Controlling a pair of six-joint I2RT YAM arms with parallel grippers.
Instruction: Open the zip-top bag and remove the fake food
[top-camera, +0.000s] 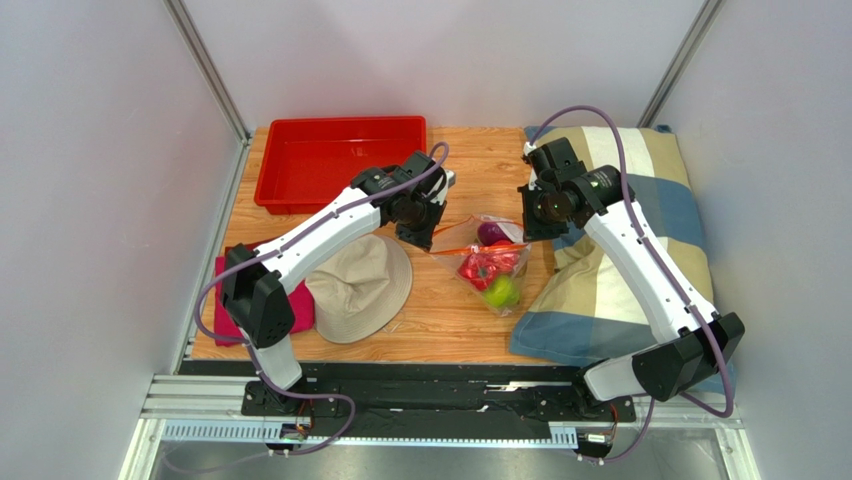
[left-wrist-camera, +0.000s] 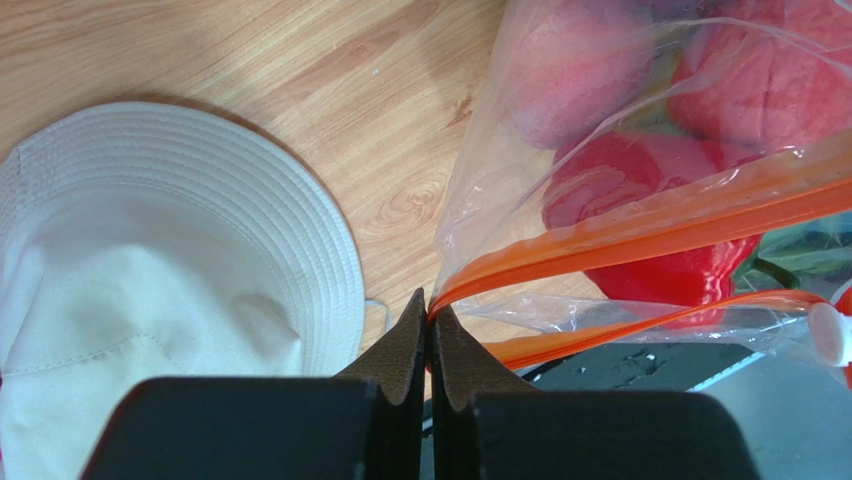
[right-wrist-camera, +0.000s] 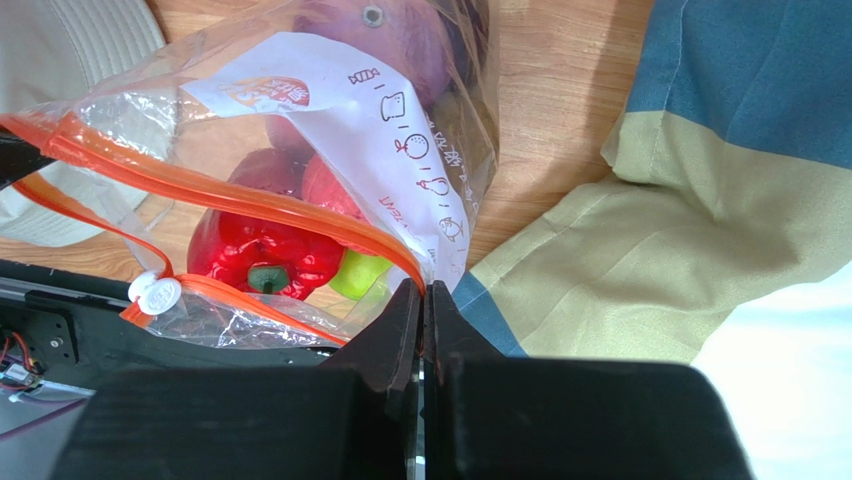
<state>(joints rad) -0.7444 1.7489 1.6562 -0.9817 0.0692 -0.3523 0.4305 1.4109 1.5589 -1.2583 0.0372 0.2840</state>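
My left fingers (left-wrist-camera: 405, 345) and right fingers (right-wrist-camera: 398, 325) are each clamped tight on opposite ends of the bag's (right-wrist-camera: 330, 90) orange strip (left-wrist-camera: 640, 235), so I can pull its mouth apart. The bag is over mid-counter (top-camera: 480, 170), between hat (top-camera: 360, 285) and pillow (top-camera: 680, 200), with the food (right-wrist-camera: 265, 250) inside.

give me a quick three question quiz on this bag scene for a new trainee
1. True or false: the left gripper and the right gripper are each shut on the zip-top bag at its orange strip.
2. What lies on the table just to the left of the bag? A) a pale hat B) a mug C) a book
3. Fill in: all the fake food in view lies ____ the bag.

Key: 1 true; 2 A; 3 inside
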